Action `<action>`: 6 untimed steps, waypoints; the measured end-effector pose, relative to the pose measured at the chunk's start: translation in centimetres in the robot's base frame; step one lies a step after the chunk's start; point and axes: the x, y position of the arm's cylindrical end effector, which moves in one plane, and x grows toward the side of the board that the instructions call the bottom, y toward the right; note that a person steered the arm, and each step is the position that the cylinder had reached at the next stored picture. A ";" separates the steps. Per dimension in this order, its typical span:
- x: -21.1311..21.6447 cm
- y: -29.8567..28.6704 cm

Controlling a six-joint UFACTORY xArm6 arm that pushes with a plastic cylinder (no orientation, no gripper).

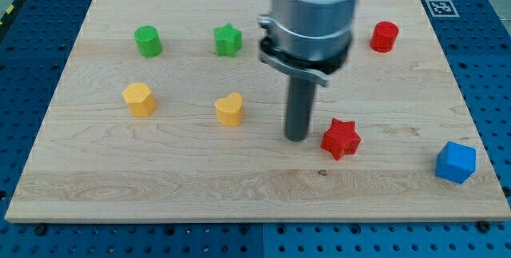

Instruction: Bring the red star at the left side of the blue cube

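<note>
My tip (297, 137) sits just left of the red star (341, 138), near mid-counter (239, 186). No jaws here, just a rod. Blue cube (456, 162) is well right. Step: pushing. Next: shove star rightward, slightly down, stop beside cube.

Bright, even overhead light; soft short shadows under blocks; sharp focus, arm housing slightly blurred at top.

2 green blocks (148, 41), 2 yellow (139, 99)
</note>
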 end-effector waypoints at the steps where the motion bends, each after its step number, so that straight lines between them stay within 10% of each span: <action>1: 0.3 7.4; 6: -1.2 8.8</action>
